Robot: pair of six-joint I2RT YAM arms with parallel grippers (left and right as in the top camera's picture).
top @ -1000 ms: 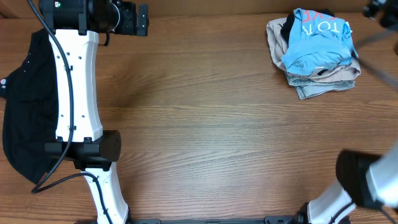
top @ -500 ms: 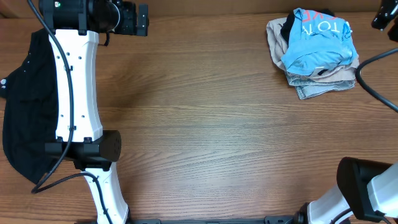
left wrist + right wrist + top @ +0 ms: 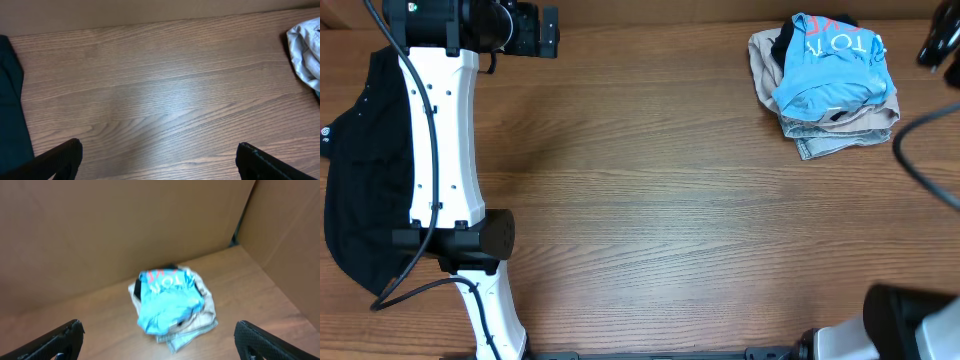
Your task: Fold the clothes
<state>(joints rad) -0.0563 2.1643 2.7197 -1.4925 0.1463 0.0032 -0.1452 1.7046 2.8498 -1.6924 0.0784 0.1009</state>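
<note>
A folded light blue T-shirt (image 3: 830, 62) with white and red-orange lettering lies on top of a small pile at the table's far right. It also shows in the right wrist view (image 3: 162, 297). A large black shirt (image 3: 360, 170) lies spread at the left edge, partly under my left arm; its edge shows in the left wrist view (image 3: 10, 110). My left gripper (image 3: 542, 32) is open and empty over bare table at the far left (image 3: 157, 155). My right gripper (image 3: 158, 332) is open and empty, held above and away from the pile; only part of it shows in the overhead view (image 3: 940, 40).
Beige and grey folded garments (image 3: 840, 125) lie under the blue T-shirt, and pale fabric (image 3: 305, 50) shows at the right edge of the left wrist view. Brown cardboard walls (image 3: 125, 230) stand behind and right of the pile. A black cable (image 3: 920, 150) hangs at the right.
My right arm has moved: its white-and-black part has shifted slightly lower in the overhead view and its cable has shifted. The clothes and my left arm have not moved.
</note>
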